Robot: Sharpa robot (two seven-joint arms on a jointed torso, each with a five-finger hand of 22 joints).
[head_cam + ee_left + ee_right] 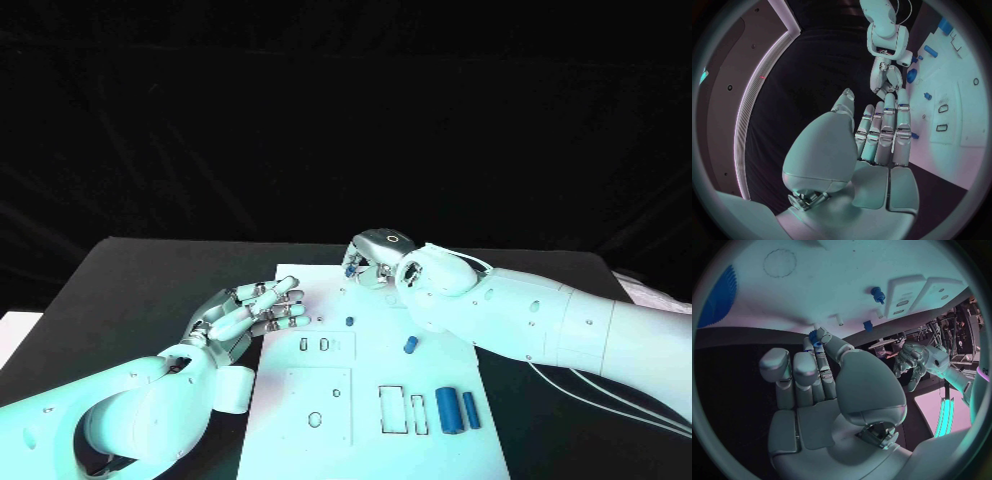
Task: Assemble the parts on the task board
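The white task board (325, 440) lies in the middle of the black table. At its far edge my right hand (378, 258) pinches a small blue part (815, 342) between thumb and fingertip, just above the board. My left hand (253, 315) hovers over the board's left edge with its fingers (879, 135) stretched out side by side and nothing in them. A small blue peg (351, 321) stands on the board, and a short blue piece (411, 344) lies to its right. Two blue cylinders (459, 409) lie side by side near the right edge.
Rectangular slots (392, 408) and two small slots (316, 345) are cut into the board. A ridged blue part (720, 295) lies on the board near my right hand. Black table (144, 290) surrounds the board on all sides.
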